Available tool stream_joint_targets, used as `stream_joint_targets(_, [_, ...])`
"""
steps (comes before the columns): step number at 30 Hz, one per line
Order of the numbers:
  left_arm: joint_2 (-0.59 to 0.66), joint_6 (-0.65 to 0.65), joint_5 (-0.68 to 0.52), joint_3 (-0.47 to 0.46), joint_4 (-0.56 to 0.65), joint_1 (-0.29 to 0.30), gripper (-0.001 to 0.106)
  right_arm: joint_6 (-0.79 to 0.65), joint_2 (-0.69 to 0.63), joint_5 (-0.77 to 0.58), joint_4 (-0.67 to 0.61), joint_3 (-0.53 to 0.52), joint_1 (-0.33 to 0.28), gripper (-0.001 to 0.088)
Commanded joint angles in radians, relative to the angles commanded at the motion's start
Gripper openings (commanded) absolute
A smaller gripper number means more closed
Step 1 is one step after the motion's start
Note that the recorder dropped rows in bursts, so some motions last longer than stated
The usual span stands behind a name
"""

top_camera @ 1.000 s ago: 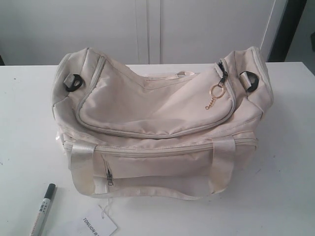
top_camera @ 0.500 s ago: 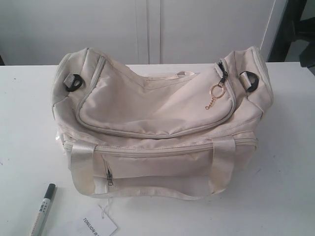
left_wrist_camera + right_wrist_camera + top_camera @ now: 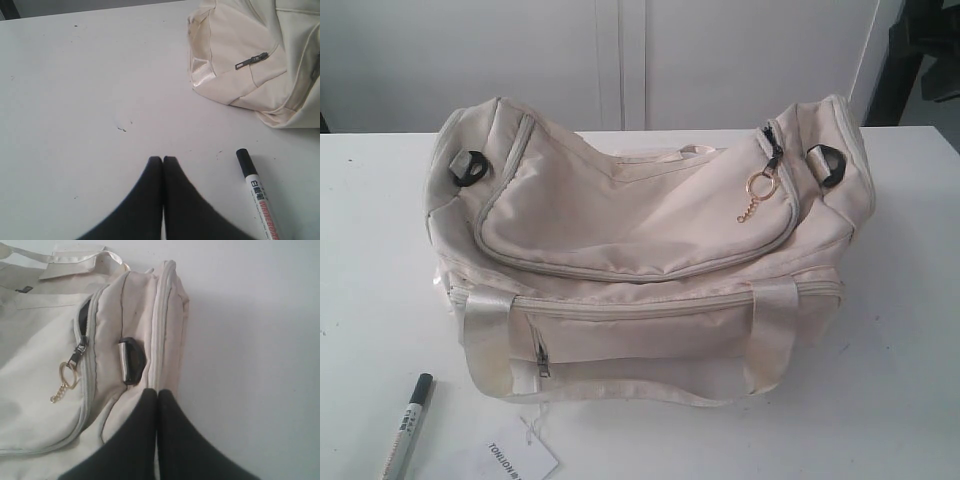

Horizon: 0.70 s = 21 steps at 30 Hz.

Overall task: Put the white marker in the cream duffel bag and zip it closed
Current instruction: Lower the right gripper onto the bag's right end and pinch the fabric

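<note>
The cream duffel bag (image 3: 640,250) sits in the middle of the white table, its curved top zip almost fully shut, with the gold ring pull (image 3: 762,184) at the right end. The white marker (image 3: 408,425) with a dark cap lies flat near the table's front left edge. In the left wrist view the marker (image 3: 257,192) lies just beside my left gripper (image 3: 163,159), which is shut and empty. My right gripper (image 3: 158,391) is shut and empty, hovering over the bag's right end (image 3: 165,325) near a black end ring (image 3: 132,360) and the ring pull (image 3: 66,375). Only my right gripper shows in the exterior view.
A white printed paper tag (image 3: 520,458) lies on the table in front of the bag, right of the marker. Shiny straps (image 3: 485,330) hang down the bag's front. My right gripper shows in the exterior view near the table's back right corner.
The bag, marker and tag have not moved. Only my right gripper has shifted slightly.
</note>
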<state>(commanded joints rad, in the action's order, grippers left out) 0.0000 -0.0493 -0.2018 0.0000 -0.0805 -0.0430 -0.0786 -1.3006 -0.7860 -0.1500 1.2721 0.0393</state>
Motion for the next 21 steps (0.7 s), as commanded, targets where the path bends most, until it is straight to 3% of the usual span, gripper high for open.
stream_joint_targets(21, [0.0, 0.0, 0.0, 0.0, 0.0, 0.0, 0.0, -0.005, -0.322, 0.002, -0.038, 0.199, 0.0, 0.0])
